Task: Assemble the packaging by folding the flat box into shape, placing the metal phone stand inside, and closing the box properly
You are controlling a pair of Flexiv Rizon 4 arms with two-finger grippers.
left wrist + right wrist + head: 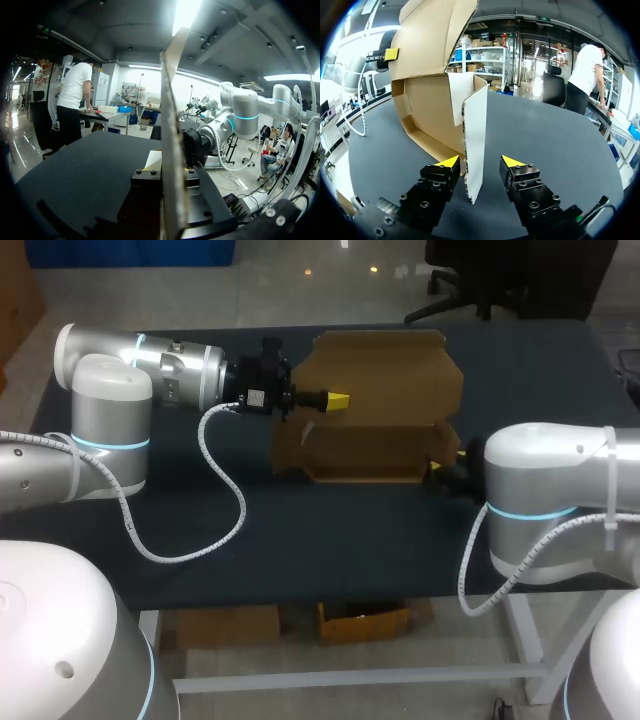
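Observation:
A brown cardboard box (365, 455) stands in the middle of the table, its lid (385, 365) raised upright behind the tray. My left gripper (338, 400) is shut on the lid's left edge; in the left wrist view that cardboard panel (172, 125) runs edge-on between the jaws of the left gripper (170, 174). At the box's right end, my right gripper (480, 161) is open, with the upright side flap (475, 135) between its fingers, closer to one yellow tip (447, 161). In the head view the right gripper (447, 466) is largely hidden by its arm. No phone stand shows.
The table has a dark cover (300, 540). My left arm's white cable (225, 490) loops over it, left of and in front of the box. The table's front edge (300, 592) lies a good way in front of the box.

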